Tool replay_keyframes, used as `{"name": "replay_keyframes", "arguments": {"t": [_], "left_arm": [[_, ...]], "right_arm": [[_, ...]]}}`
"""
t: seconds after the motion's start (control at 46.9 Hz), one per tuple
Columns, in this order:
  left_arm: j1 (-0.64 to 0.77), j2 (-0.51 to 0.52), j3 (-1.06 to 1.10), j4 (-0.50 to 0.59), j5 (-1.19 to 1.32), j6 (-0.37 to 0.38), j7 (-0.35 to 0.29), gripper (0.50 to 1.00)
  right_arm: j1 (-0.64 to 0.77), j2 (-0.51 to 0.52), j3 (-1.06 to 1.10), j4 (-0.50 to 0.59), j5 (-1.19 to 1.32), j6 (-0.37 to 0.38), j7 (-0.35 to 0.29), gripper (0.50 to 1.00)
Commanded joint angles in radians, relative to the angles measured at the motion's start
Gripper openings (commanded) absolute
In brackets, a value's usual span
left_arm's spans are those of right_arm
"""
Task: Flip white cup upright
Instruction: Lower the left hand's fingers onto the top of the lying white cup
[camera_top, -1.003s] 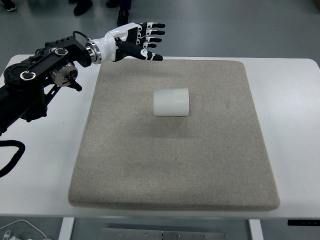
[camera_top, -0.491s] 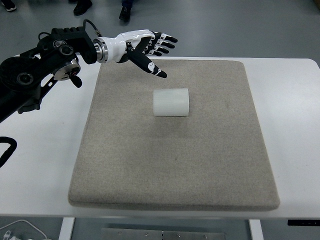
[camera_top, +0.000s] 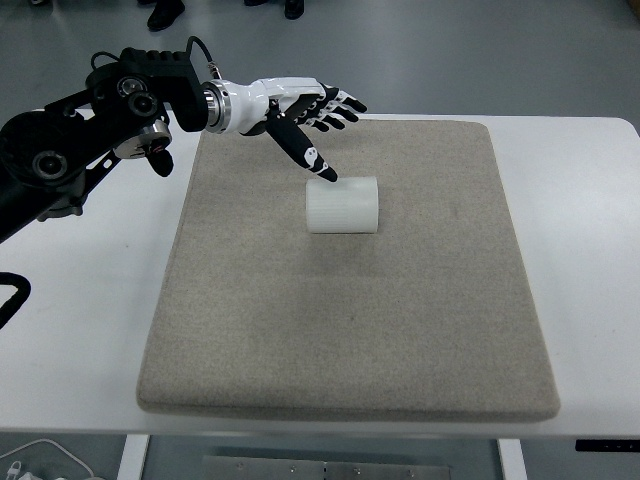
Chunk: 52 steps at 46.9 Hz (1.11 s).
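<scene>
A white ribbed cup (camera_top: 342, 205) lies on its side near the middle of a grey felt mat (camera_top: 350, 330). My left hand (camera_top: 318, 122) is open above the mat's far edge, just behind and left of the cup. Its fingers are spread toward the right and its thumb points down toward the cup's upper left edge. It holds nothing. The right arm is out of view.
The mat lies on a white table (camera_top: 585, 200). My black left arm (camera_top: 90, 130) stretches over the table's far left corner. Feet of people (camera_top: 165, 12) stand on the floor beyond the table. A white cable (camera_top: 40, 455) lies at the lower left.
My left hand has moved right and a little nearer the cup, and its thumb has swung down toward the cup. The cup has not moved.
</scene>
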<state>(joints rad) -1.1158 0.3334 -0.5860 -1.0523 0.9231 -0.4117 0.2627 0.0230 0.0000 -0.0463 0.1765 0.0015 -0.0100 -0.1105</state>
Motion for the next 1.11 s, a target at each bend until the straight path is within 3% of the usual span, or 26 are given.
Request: {"name": "replay_keyframes", "arguments": {"t": [0.0,1.088], "left_arm": [[-0.004,0.004,0.011,-0.005,0.020,-0.002,0.000,0.994],[0.005,-0.059,0.069,-0.020,0.244,0.010,-0.003,0.986]], "right_arm": [[0.000,0.000,-0.001,0.000,0.000,0.001,0.000,0.930],[0.000,0.000,-0.001,0.000,0.000,0.001,0.000,0.930]]}}
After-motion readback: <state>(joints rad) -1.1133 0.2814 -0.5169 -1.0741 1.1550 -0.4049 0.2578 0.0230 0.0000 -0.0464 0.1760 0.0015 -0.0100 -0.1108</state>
